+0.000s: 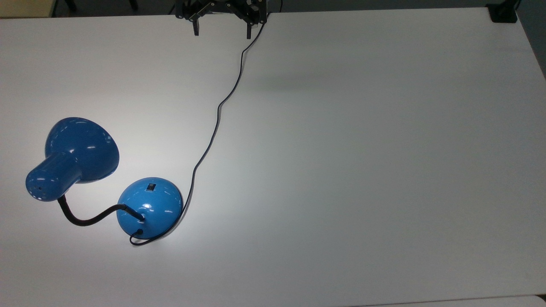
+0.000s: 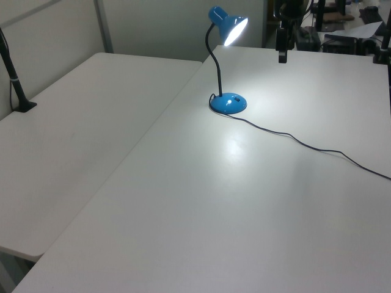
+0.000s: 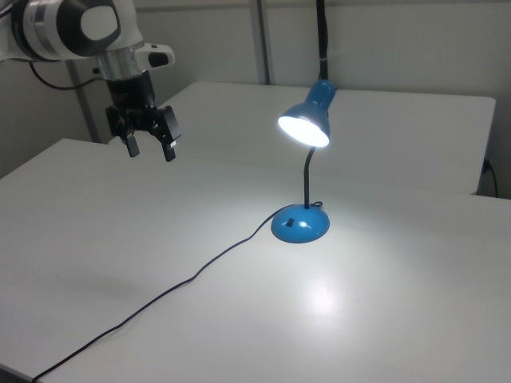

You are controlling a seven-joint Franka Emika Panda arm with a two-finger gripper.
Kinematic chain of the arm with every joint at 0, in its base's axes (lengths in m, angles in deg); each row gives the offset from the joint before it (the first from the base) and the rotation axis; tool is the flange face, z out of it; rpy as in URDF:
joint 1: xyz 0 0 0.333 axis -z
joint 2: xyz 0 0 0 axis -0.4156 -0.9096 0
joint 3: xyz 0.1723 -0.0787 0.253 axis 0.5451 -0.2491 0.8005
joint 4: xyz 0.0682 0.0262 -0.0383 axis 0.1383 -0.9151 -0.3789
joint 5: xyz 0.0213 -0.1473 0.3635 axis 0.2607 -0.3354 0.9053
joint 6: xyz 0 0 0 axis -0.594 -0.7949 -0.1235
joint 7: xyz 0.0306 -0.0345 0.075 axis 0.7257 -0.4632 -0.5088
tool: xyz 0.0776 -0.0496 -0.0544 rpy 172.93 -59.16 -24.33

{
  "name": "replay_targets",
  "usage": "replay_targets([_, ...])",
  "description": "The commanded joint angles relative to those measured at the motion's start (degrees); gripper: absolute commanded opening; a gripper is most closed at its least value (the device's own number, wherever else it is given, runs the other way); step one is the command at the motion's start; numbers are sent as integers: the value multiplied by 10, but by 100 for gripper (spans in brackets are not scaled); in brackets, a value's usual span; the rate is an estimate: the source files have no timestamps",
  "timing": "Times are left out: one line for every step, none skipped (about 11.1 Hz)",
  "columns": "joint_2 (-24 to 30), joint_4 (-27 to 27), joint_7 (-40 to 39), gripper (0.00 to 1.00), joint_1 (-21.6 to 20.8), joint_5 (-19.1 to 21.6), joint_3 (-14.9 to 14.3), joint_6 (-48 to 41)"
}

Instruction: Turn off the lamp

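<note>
The claw (image 3: 149, 148) is hanging in the air with its two black fingers (image 3: 132, 146) spread wide, pinching nothing. In the top view it (image 1: 222, 32) is sitting at the upper edge of the picture, over the far rim of the white table (image 1: 362, 149).

The lamp (image 3: 302, 171) is standing well apart from the claw, toward the right view's right and lower in the picture; in the top view it (image 1: 106, 183) is lying far below and to the left of the claw.

The right and left views are showing the bulb glowing inside the shade (image 3: 307, 120) and a bright patch on the tabletop. The top view is showing instead the shade's glossy blue back (image 1: 79, 153), bell-shaped, and the small black rocker switch (image 1: 150, 186) on the domed round base (image 1: 149, 207).

The black gooseneck (image 1: 91, 217) is curving from base to shade. The thin black cord (image 1: 213, 132) is snaking over the matte table from the base up to a spot just beside the claw in the top view.
</note>
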Motion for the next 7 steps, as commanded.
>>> replay_targets([4,8,4,100,-5,8,-7,-22])
replay_targets([4,8,3,100,-5,8,-7,-22])
replay_targets([4,7,2,100,-6,8,-7,-22])
replay_targets([4,7,0,100,-5,8,-7,-22])
replay_targets([4,7,-5,99,-5,8,-7,-22])
replay_targets([4,7,-20,79,-5,8,-7,-22])
replay_targets([4,7,-38,41,-4,9,-7,-21])
